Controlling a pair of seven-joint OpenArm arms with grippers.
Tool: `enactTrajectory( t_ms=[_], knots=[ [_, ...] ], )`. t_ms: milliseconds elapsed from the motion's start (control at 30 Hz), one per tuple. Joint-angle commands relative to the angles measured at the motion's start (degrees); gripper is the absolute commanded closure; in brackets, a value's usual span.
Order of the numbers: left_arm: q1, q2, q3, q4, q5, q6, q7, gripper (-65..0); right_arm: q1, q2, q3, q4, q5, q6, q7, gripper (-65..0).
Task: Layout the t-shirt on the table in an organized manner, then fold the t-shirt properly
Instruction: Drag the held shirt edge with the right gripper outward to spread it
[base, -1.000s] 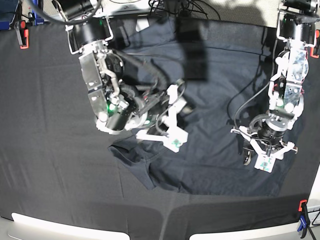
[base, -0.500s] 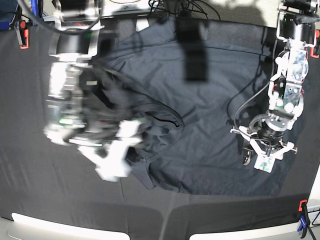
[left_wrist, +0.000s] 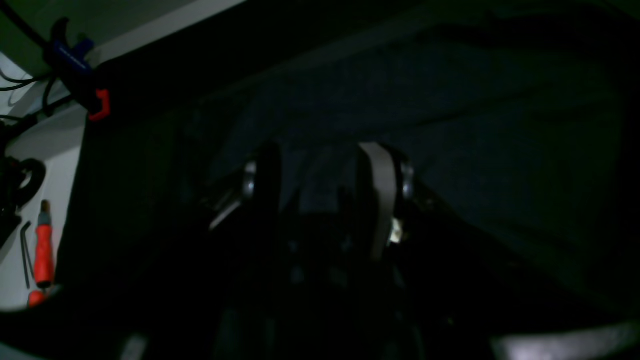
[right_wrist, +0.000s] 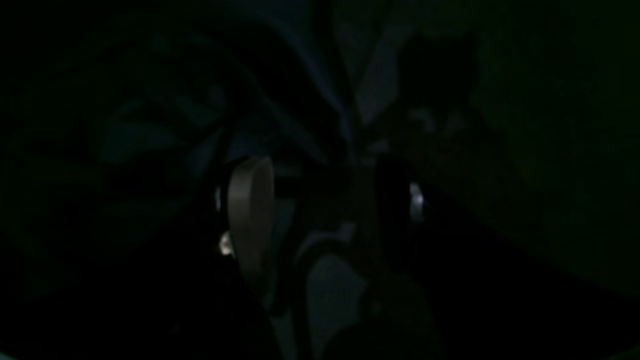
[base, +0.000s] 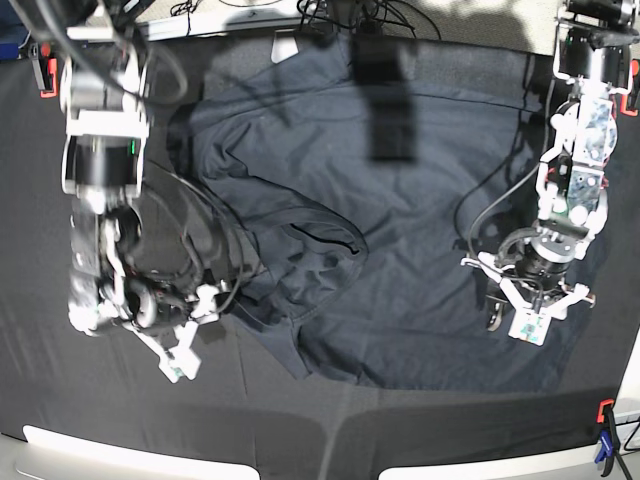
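Black worktop (base: 60, 390) is filling our view; t-shirt (base: 420, 250) is looking soft, limp; we're favouring its hem corners. Left hand (base: 530, 310) and right hand (base: 180, 345) are both gaping, empty.

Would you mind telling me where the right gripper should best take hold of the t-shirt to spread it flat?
Probably the folded-over flap at the t-shirt's near-left edge, where it bunches beside the right gripper. Coming from the table's left side, low, seems best: that fold stands proud in ridges, while the rest lies flat with little to pinch.

Black cloth-covered table (base: 60, 400), clamps (base: 45, 70) at corners; dark t-shirt (base: 420, 200) spread on it, left part rumpled.
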Motion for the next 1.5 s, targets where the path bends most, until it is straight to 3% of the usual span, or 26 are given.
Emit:
enactTrajectory(
  t_ms=[0,300,567,833,967,1067,1133,1267,1467],
  knots=[
    [-1.2,-0.7,-0.4,1.2,0.1,0.7,-1.4,-21.9,2.8,0.4,-0.4,-1.1,0.5,-0.1,1.2,-32.0],
    [-1.2,-0.7,-0.4,1.2,0.1,0.7,-1.6,-21.9,8.3,-1.5,-1.1,-15.2,0.4,0.0,4.3,-30.9],
    [-1.2,-0.7,-0.4,1.1,1.5,0.7,-1.6,-21.9,8.6,-3.1,-1.1,-15.5,-7.9,0.0,10.8,0.0],
    [-1.2,-0.7,-0.4,1.1,2.0,0.7,-1.4,-21.9,15.3,-2.2,-1.2,-13.4,-19.3,-0.3,12.4,0.0],
    [-1.2,-0.7,-0.4,1.1,2.0,0.7,-0.9,-21.9,19.6,-0.3,-2.4,-13.4,-23.4,-3.6,16.8,0.0],
    [-1.2,-0.7,-0.4,1.1,2.0,0.8,-0.4,-21.9,21.4,2.3,-7.0,-13.4,-25.9,-4.8,19.6,0.0],
    [-1.2,-0.7,-0.4,1.1,2.0,0.9,-0.3,-21.9,21.7,4.3,-11.4,-13.4,-27.9,-7.2,21.7,0.0],
    [-1.2,-0.7,-0.4,1.1,1.9,0.9,-0.3,-21.9,21.7,7.1,-18.6,-13.4,-32.3,-16.2,25.7,0.0],
    [-1.2,-0.7,-0.4,1.1,2.0,0.9,0.1,-21.9,21.7,7.2,-20.5,-16.2,-34.6,-17.3,34.1,-0.7]
  ],
)
